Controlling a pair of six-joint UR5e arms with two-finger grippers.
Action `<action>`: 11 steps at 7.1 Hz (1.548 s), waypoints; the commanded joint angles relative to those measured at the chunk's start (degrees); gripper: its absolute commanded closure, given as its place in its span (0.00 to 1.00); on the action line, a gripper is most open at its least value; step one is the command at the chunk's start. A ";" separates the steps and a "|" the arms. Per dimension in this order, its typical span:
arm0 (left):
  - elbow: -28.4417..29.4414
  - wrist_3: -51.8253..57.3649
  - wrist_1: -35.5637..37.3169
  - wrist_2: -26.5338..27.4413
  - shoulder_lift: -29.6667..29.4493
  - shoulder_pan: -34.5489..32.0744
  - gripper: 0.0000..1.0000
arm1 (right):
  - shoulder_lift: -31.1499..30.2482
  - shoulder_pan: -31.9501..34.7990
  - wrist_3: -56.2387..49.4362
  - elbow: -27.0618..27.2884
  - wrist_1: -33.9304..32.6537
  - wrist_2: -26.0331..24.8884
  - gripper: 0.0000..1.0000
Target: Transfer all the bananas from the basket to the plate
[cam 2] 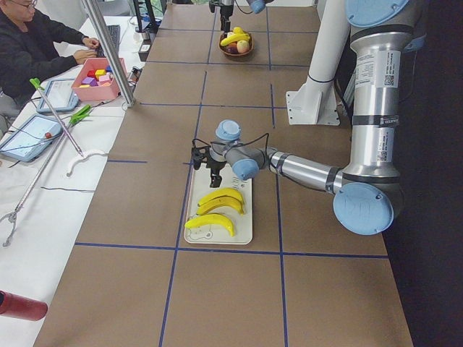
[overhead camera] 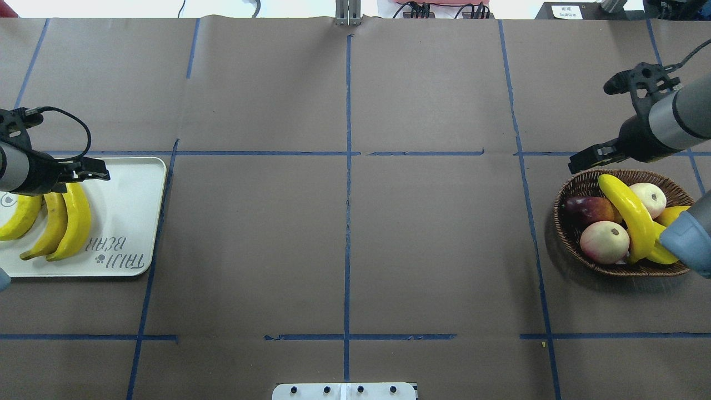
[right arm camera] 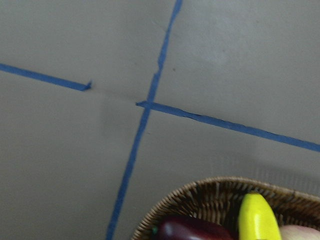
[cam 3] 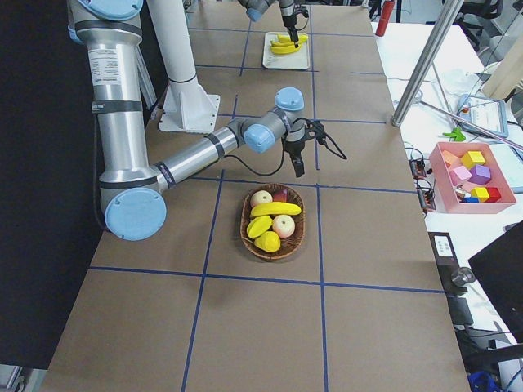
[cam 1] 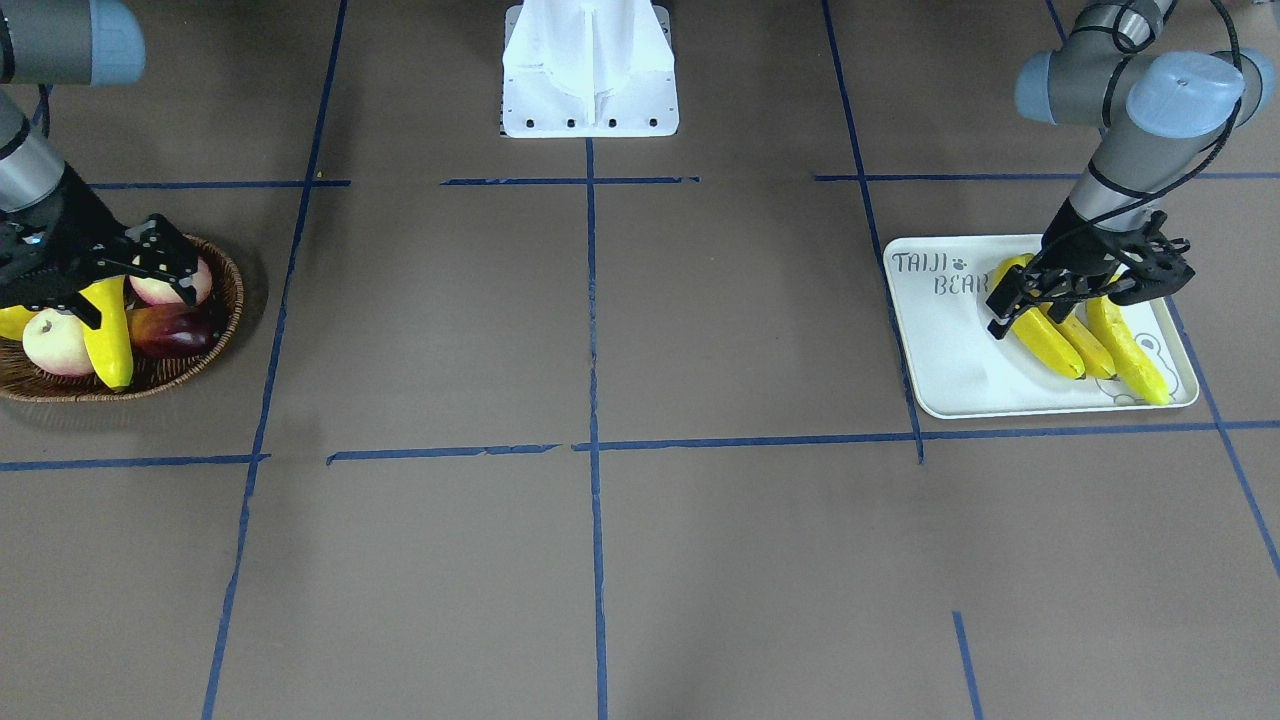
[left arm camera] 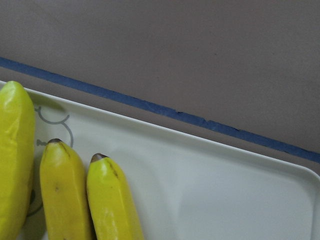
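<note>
Brown paper crossed by blue tape lines covered the table point(overhead camera: 344, 250). At its right end in the overhead view sat the basket point(overhead camera: 561, 222), and at the far left the plate point(overhead camera: 128, 194).

The step in hand looked like picking the one banana point(overhead camera: 625, 208) not yet moved. It lay on top of the other fruit, slanting from the basket's far rim toward its near side, between two peaches point(overhead camera: 604, 241) and beside a dark red fruit point(overhead camera: 589, 208). The right gripper point(cam 1: 130, 290) hung over the basket's far left rim, fingers spread and holding nothing. It would do best to centre over the banana's middle, jaws across its width, come down without nudging the peaches, then lift straight up.

That banana was long, curved and glossy yellow, so a grip near one end would likely let it swing or slip.

Three bananas point(overhead camera: 75, 222) lay side by side on the plate. Above their far ends hovered the left gripper point(cam 1: 1075, 300), also spread and empty.
</note>
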 commanded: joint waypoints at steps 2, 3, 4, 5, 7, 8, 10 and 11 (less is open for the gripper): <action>-0.20 -0.35 3.82 -0.77 -3.99 0.50 0.00 | -4.67 1.40 -3.40 -3.60 0.10 2.15 0.00; -0.20 -0.35 3.82 -0.77 -4.17 0.50 0.00 | -4.32 1.13 -3.32 -5.63 0.19 2.33 0.00; -0.20 -0.35 3.82 -0.77 -4.17 0.50 0.00 | -4.67 1.22 -3.23 -5.82 0.19 2.51 0.00; -0.29 -0.35 3.82 -0.77 -4.26 0.50 0.00 | -4.76 1.13 -3.23 -5.82 0.02 3.81 0.00; -0.38 -0.62 3.82 -0.77 -4.87 0.68 0.00 | -5.28 0.44 -3.14 -5.91 -0.51 5.57 0.00; -0.46 -0.62 3.82 -0.77 -4.96 0.68 0.00 | -6.85 -0.27 -3.31 -5.91 0.10 5.67 0.00; -0.81 -0.62 3.82 -0.86 -5.05 0.68 0.00 | -7.48 -0.97 -3.32 -6.08 0.19 5.59 0.37; -0.82 -0.70 3.82 -0.86 -5.05 0.68 0.00 | -7.48 -0.98 -3.49 -6.09 0.19 5.67 0.85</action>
